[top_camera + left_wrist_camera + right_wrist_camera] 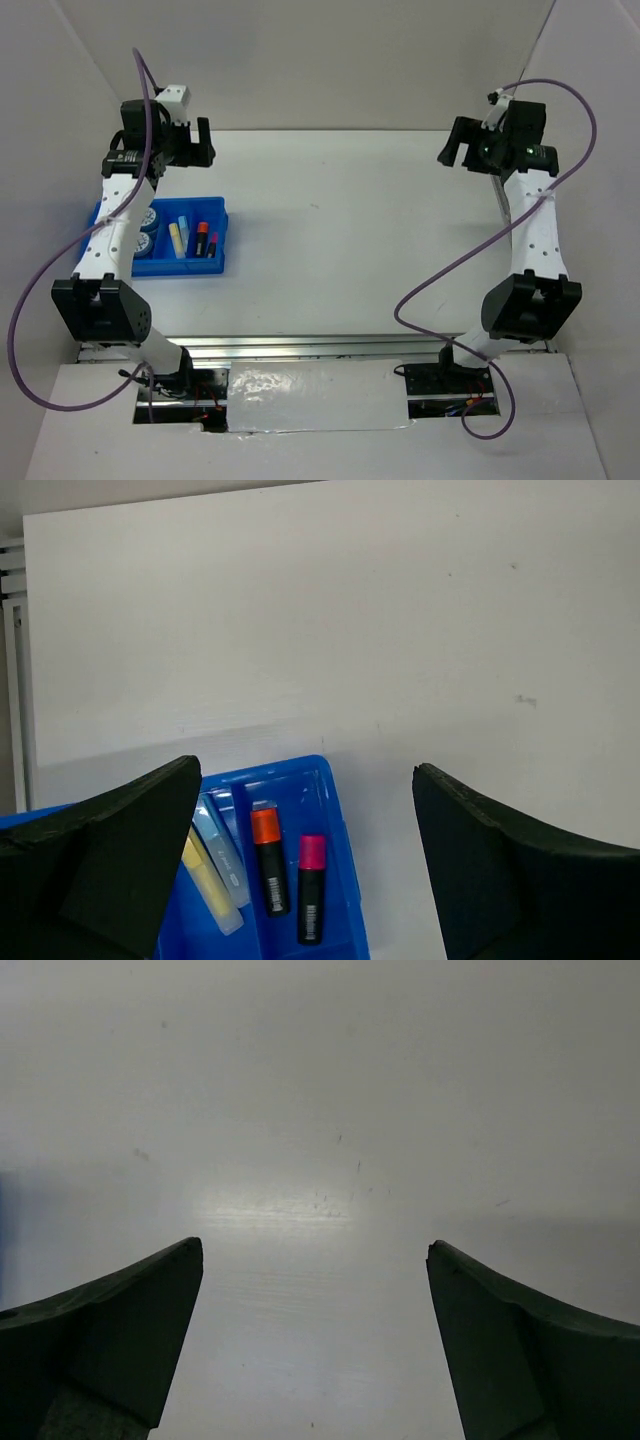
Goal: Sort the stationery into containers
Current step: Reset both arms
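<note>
The bright blue tray [186,266] sits at the table's left, partly under my left arm. In it lie two blue-white rolls [146,230], a pale yellow marker [177,241], an orange-black marker [201,238] and a pink marker [212,245]. My left gripper [192,148] is open and empty, raised behind the tray. Its wrist view shows the tray's corner [340,860] with the orange-black [268,865], pink [311,890], pale yellow [208,885] and light blue [225,850] markers between the open jaws [305,770]. My right gripper [457,146] is open and empty at the far right, over bare table [315,1245]. No thin pens show.
White walls close the table at the back and both sides. Purple cables loop off both arms. A metal rail [300,345] and a white sheet [320,395] run along the near edge between the arm bases.
</note>
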Tool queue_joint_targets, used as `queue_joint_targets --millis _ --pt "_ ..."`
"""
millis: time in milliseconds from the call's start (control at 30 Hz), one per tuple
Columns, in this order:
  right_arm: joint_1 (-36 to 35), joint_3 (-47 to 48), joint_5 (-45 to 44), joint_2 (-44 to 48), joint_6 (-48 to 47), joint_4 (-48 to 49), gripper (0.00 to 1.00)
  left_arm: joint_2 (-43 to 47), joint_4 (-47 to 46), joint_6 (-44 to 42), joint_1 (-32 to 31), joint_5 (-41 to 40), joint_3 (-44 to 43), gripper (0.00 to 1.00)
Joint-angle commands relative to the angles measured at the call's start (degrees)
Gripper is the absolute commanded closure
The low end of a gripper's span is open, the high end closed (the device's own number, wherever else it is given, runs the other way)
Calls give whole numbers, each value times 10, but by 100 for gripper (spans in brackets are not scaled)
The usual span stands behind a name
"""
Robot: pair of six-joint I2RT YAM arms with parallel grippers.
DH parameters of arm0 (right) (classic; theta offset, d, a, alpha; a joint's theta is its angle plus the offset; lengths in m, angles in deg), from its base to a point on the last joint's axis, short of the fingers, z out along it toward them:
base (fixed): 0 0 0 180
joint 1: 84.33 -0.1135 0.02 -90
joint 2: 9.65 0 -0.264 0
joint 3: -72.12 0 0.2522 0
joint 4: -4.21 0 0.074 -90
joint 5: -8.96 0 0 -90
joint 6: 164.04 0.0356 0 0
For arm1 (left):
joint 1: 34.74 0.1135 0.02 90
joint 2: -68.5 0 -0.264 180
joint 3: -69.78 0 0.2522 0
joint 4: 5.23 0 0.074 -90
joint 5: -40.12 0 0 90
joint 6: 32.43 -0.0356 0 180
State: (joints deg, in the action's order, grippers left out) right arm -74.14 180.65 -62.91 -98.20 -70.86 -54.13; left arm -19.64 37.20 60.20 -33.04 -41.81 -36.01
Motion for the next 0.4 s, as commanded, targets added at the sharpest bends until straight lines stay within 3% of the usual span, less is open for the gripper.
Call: queue_joint_targets --millis 0,200,367 --pt "7 62 -28 -6 -19 24 0 -39 0 -16 14 -5 -47 1" --pt "10 143 -28 -45 -17 10 0 -79 25 4 39 22 -104 1" --pt "9 167 -14 -61 -11 6 0 -72 4 14 51 13 -89 1"
